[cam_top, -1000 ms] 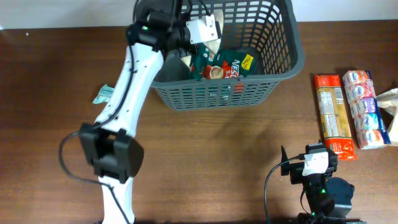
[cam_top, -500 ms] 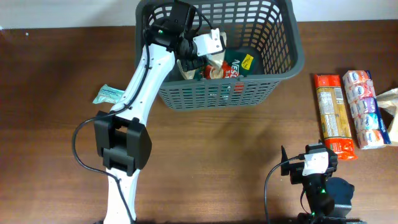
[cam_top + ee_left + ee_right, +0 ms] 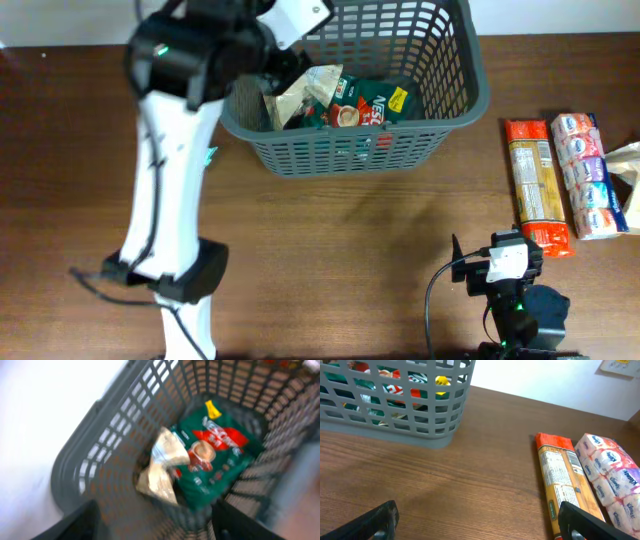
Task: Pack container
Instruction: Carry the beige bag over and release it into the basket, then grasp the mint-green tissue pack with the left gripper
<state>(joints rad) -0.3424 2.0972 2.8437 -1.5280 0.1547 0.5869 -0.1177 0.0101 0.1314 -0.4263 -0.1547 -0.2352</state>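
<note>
The container (image 3: 455,95), a dark grey lattice basket, stands at the table's back middle. On its floor lie a green coffee packet (image 3: 362,108) and a crumpled silver packet (image 3: 300,95). The blurred left wrist view looks down on both, the green packet (image 3: 215,452) and the silver packet (image 3: 162,462). My left gripper (image 3: 160,527) hangs open above the basket's left end with nothing between its fingers. My right gripper (image 3: 480,522) rests open and low over bare table at the front right, also seen from overhead (image 3: 500,262).
To the right of the basket lie a long orange packet (image 3: 535,185) and a pack of tissues (image 3: 588,175), with another pale item at the table's edge (image 3: 630,165). A teal packet (image 3: 212,155) peeks out beside the left arm.
My left gripper has opened and let go of the silver packet, which now lies in the basket. The left arm has risen and swung leftward. The right arm has not moved.
</note>
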